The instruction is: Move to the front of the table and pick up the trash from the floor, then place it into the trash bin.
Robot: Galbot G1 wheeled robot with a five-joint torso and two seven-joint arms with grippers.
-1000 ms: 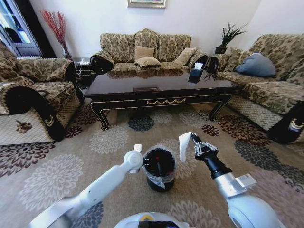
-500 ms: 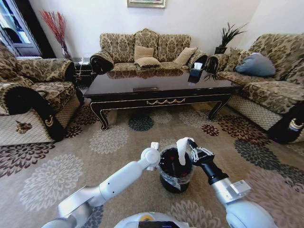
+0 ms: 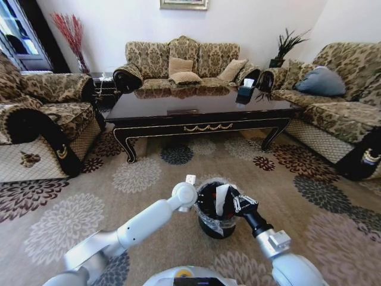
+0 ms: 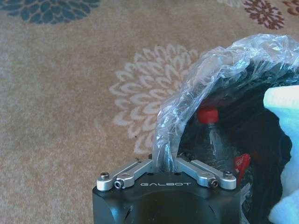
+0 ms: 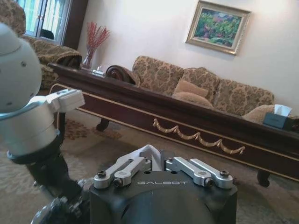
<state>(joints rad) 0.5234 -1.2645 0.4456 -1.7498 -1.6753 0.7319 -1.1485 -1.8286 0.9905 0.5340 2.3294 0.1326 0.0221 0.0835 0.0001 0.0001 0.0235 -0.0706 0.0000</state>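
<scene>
Head view: crumpled white paper trash (image 3: 221,199) hangs inside the mouth of the small round black liner-fitted trash bin (image 3: 208,224), clamped in the right gripper (image 3: 236,204). Release remains, by my judgement. The left gripper (image 4: 164,164) pinches the clear plastic liner (image 4: 205,79) (a red-capped clear bottle (image 4: 216,136) lies inside). Both gripper bodies read "GALBOT".

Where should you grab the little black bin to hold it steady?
Grab the rim, coming down from above. The trash bin is round and probably too wide for a pincer, but its thin upright wall under the liner fits between the fingers. The left pincer pinches it that way.
</scene>
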